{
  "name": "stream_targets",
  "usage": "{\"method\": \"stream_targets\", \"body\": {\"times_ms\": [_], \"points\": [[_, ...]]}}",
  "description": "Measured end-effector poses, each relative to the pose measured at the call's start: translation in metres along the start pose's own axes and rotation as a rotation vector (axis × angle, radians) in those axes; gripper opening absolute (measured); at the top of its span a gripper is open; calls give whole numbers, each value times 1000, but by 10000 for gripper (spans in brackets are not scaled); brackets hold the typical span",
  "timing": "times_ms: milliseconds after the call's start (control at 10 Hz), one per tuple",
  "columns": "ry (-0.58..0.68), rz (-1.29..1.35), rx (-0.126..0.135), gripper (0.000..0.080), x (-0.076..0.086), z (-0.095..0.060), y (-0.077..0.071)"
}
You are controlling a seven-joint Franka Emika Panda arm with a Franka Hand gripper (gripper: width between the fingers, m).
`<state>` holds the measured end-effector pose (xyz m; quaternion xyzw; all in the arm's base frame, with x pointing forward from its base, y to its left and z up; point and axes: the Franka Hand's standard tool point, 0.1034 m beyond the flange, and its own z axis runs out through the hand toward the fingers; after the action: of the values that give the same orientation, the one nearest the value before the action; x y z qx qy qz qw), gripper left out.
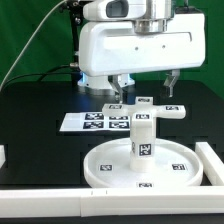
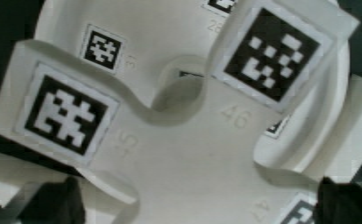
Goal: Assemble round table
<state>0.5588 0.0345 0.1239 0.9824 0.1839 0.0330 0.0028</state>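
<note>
A long white bar [image 1: 40, 204] lies nearest. Behind it sits the big round disc [image 1: 110, 163], with the thick post [image 1: 142, 133] standing upright on its middle. A flat cross-shaped piece [image 1: 147, 110] sits on top of the post. Farther back lies the marker board [image 1: 90, 121]. The gripper [image 1: 146, 88] hangs above with its fingers apart, holding nothing.

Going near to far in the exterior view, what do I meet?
Front border bar → disc with the post standing at its centre → gripper, jaws apart → marker board.
</note>
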Motion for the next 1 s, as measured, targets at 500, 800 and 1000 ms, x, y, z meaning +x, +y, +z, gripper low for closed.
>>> {"method": "stream_targets", "body": {"times_ms": [500, 800, 1000], "points": [[35, -139, -21, 649, 5, -1, 6], [39, -164, -28, 649, 8, 6, -3], [37, -185, -28, 649, 6, 11, -8]]}}
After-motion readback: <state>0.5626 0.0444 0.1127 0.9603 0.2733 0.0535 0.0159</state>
